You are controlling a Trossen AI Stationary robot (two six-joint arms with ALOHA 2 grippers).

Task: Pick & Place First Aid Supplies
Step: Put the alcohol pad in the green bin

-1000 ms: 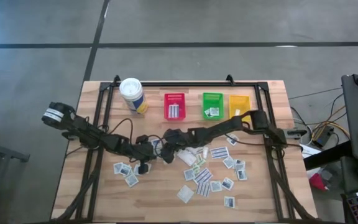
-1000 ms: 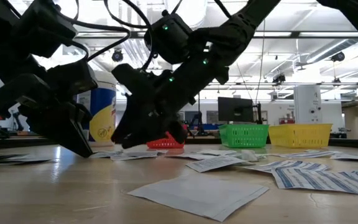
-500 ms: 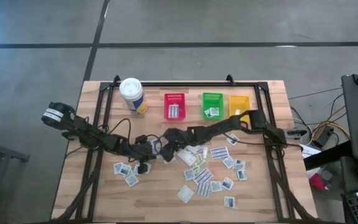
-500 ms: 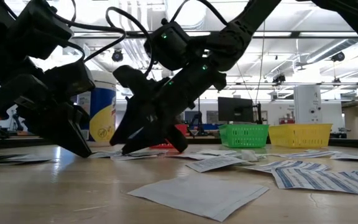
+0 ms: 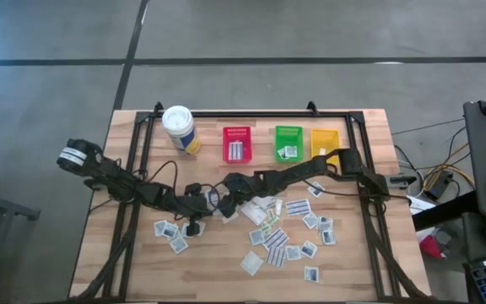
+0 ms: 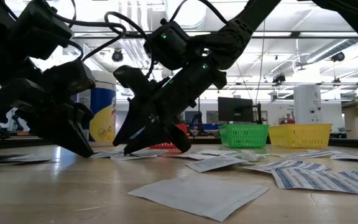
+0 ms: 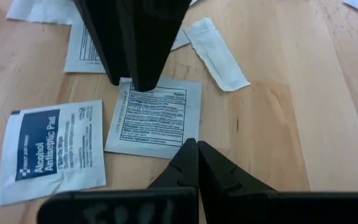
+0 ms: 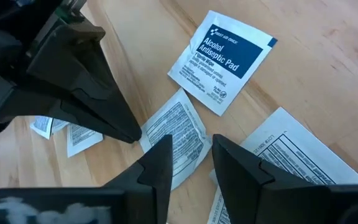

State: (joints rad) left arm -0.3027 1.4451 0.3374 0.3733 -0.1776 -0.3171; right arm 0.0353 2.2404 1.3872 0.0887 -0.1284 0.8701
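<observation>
A white packet with fine print lies flat on the wooden table between my two grippers, also seen in the right wrist view. My left gripper is shut and slants down at the packet's near corner. My right gripper is open; its fingers come down at the packet's opposite edge, one on either side of that end. An alcohol antiseptic pad lies beside the packet. In the low view both grippers have their tips down at the tabletop. My left gripper sets its shut fingertips against one corner of the packet, slanting down from the table's left. The packet lies flat on the table. My right gripper has its fingertips at the packet's far edge; whether they touch it, I cannot tell.
Several more packets lie scattered over the near right of the table, a few near the left. Red, green and yellow bins and a white canister stand along the far edge.
My right gripper has rolled about its wrist and its fingertips have sunk a little toward the table over the packet. My left gripper has stayed at the packet's corner.
</observation>
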